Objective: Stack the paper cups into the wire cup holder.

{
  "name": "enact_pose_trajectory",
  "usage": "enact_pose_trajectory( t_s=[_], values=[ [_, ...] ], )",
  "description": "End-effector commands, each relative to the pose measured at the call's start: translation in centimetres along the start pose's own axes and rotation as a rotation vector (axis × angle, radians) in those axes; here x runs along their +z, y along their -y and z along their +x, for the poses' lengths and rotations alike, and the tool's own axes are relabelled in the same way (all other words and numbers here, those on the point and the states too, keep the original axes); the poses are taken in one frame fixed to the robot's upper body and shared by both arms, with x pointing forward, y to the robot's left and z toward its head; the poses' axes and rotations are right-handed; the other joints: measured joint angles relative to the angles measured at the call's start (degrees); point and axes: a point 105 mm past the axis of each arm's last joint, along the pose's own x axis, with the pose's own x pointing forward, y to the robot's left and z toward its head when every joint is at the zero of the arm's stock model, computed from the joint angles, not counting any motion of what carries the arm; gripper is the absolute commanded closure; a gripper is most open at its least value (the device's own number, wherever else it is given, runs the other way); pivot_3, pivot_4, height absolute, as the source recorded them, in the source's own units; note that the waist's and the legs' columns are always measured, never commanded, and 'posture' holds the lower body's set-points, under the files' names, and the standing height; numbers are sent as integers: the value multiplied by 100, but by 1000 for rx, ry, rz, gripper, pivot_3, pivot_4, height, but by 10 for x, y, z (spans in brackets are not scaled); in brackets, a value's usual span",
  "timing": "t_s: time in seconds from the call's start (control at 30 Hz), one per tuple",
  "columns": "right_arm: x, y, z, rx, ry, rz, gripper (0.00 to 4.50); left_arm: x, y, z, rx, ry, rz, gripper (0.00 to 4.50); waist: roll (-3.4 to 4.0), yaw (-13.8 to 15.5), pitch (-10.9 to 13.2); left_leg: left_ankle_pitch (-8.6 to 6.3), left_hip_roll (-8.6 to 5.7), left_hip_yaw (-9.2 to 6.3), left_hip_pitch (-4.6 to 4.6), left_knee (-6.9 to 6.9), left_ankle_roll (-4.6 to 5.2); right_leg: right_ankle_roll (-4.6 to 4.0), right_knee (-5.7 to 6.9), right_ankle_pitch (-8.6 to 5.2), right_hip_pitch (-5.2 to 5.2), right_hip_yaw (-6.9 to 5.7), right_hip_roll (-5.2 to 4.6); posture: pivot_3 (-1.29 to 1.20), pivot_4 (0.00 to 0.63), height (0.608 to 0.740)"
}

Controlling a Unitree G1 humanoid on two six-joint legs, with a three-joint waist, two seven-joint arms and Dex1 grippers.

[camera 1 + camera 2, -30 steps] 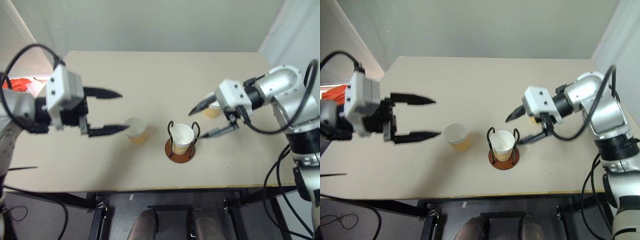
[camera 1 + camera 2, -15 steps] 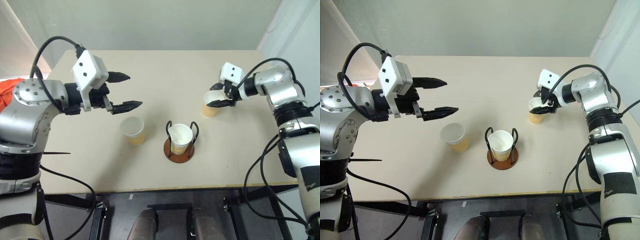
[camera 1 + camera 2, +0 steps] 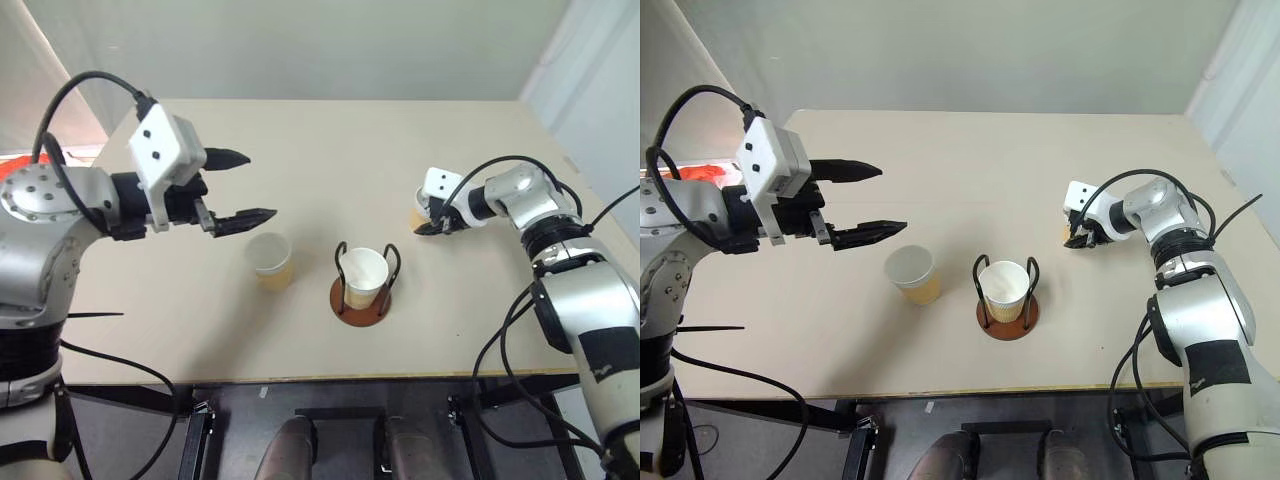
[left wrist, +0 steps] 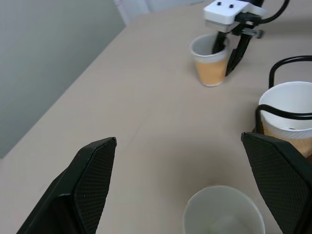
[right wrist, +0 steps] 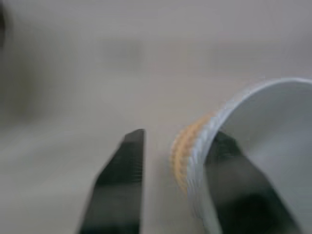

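Three white and tan paper cups stand upright on the table. One paper cup [image 3: 362,277] sits inside the wire cup holder [image 3: 360,305], a brown disc with black loops. A second paper cup [image 3: 270,259] stands free to its left. My left gripper [image 3: 258,186] hovers open above and left of that cup, holding nothing. The third paper cup [image 4: 209,63] is at the right. My right gripper [image 4: 225,52] straddles its near wall, with one finger inside [image 5: 234,195] and one outside [image 5: 122,185]. A narrow gap still shows between the outer finger and the wall.
The beige table [image 3: 330,140] ends at a front edge just below the holder. Its right edge runs close behind my right arm. An orange-red object [image 3: 690,172] lies beyond the table's left edge. Black cables hang from both arms.
My right gripper swung from beside the holder out to the right-hand cup, dropped onto its rim and narrowed around the wall. The head view stayed still. My left gripper stays open.
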Motion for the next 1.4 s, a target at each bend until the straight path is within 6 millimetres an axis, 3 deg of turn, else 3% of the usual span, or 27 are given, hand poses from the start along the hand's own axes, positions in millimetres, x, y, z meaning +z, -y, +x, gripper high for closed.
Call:
enact_pose_trajectory(
  t_s=[0.03, 0.13, 0.27, 0.37, 0.47, 0.6, 0.73, 1.4],
  values=[
    [30, 11, -23, 3, 112, -70, 4339, 13, -6, -8, 33, 14, 54, 0, 0, -1, 0, 2, 0, 0, 0, -1, -3, -3, 1, -1, 0, 0, 0, 0, 150, 740],
    [49, 9, -40, 68, 184, -144, 4427, 12, -7, -10, 34, 10, 58, 0, 1, -8, 1, 6, 0, 0, 0, -4, -11, -10, 5, -4, -2, 0, 0, 0, 150, 740],
    [97, -6, -77, 162, 306, -409, 4427, 6, -6, -12, 15, -13, 57, 0, 3, -19, 1, 9, 0, 0, 1, -10, -11, -21, 5, -11, -4, -1, 2, 0, 150, 740],
    [137, -42, -98, 248, 466, -535, 4427, 6, 1, -14, -34, -6, 46, 0, 2, -24, 1, 12, 1, -1, 0, -18, -9, -32, 1, -19, -4, -3, 5, 0, 150, 740],
    [151, -75, -103, 364, 518, -586, 4427, 3, 14, -18, -116, -22, 32, 0, -8, -29, -4, 36, 6, -3, 3, -21, -63, -43, -4, -32, 3, -5, 15, 0, 150, 740],
    [149, -98, -97, 451, 506, -603, 4427, 6, 33, -25, -232, -2, 25, 0, -14, -35, -4, 36, 6, -5, 2, -20, -60, -51, -5, -38, 4, -2, 16, 0, 150, 740],
    [142, -100, -91, 457, 479, -593, 4427, 13, 52, -37, -353, 35, 2, 0, -17, -44, -2, 23, 7, -7, 4, -17, -7, -53, 10, -37, 0, -2, 14, 0, 150, 740],
    [115, -101, -63, 465, 330, -668, 4427, 5, 56, -46, -336, 6, -22, 0, -17, -56, -2, 62, 7, -8, 8, -26, -1, -81, 15, -22, -5, -2, 14, 0, 150, 740]
  ],
)
